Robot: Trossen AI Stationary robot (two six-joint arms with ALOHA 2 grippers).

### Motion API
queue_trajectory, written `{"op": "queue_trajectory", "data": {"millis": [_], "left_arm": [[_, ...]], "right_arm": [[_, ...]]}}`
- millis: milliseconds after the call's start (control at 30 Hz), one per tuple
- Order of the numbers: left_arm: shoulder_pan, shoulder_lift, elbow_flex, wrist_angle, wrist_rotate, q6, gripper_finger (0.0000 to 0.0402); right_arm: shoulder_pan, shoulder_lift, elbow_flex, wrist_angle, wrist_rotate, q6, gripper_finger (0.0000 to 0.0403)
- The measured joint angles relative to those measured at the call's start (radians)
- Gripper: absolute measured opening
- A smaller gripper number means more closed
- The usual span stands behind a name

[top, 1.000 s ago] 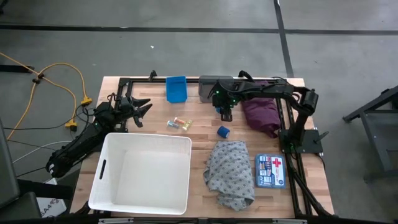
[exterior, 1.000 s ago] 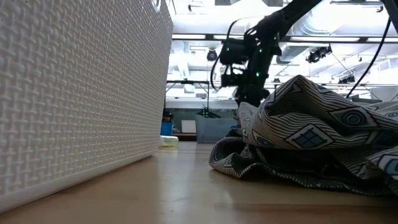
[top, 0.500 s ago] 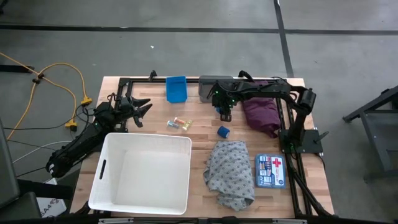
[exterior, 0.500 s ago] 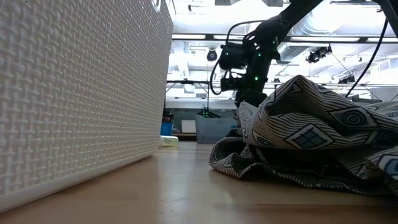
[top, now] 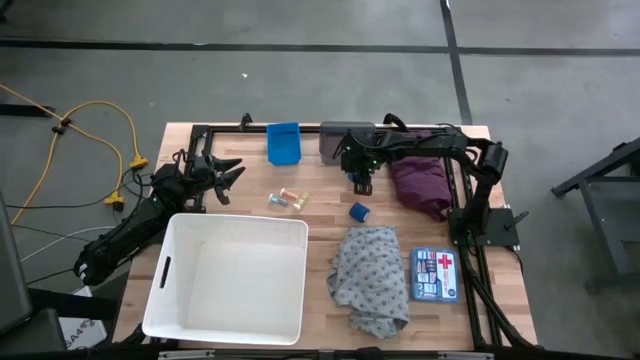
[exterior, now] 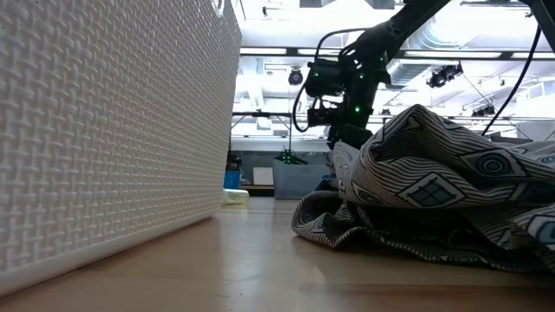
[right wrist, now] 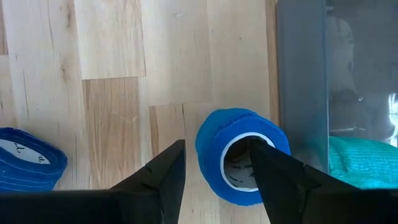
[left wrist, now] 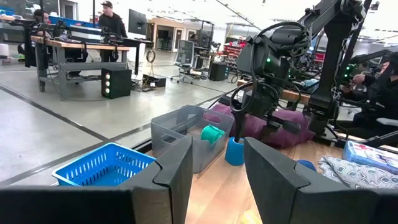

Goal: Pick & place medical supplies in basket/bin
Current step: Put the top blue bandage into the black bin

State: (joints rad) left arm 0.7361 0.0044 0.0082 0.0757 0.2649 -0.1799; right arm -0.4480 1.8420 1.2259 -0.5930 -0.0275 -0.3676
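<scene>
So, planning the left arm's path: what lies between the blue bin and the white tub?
High view: the small vials lie on bare wood between blue bin and white tub.

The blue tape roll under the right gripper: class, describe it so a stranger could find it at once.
Start at the small grey bin at the table's far edge. Just in front of it, the right gripper straddles an upright blue tape roll, one finger inside its white core. The other blue roll lies alone nearer the patterned cloth.
</scene>
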Motion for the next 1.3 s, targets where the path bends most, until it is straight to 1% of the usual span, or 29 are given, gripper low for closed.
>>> {"op": "queue_trajectory", "data": {"millis": [300, 700, 800, 967, 1133, 1200, 1300], "left_arm": [[0.000, 0.000, 0.000, 0.000, 0.000, 0.000, 0.0136], [0.000, 0.000, 0.000, 0.000, 0.000, 0.000, 0.0136], [0.000, 0.000, 0.000, 0.000, 0.000, 0.000, 0.0136], [0.000, 0.000, 0.000, 0.000, 0.000, 0.000, 0.0136], [0.000, 0.000, 0.000, 0.000, 0.000, 0.000, 0.0136], [0.000, 0.000, 0.000, 0.000, 0.000, 0.000, 0.0136], [0.000, 0.000, 0.000, 0.000, 0.000, 0.000, 0.0136]], "right_arm": [[0.000, 0.000, 0.000, 0.000, 0.003, 0.000, 0.0092], [0.002, 0.000, 0.000, 0.000, -0.001, 0.000, 0.0033], [0.007, -0.002, 0.000, -0.002, -0.016, 0.000, 0.0026], [0.018, -0.037, 0.000, -0.011, -0.078, 0.022, 0.0025], [0.041, -0.137, 0.000, -0.026, -0.134, 0.065, 0.0025], [0.050, -0.191, 0.000, -0.022, -0.129, 0.074, 0.0025], [0.059, -0.245, 0.000, -0.017, -0.085, 0.060, 0.0025]]}}
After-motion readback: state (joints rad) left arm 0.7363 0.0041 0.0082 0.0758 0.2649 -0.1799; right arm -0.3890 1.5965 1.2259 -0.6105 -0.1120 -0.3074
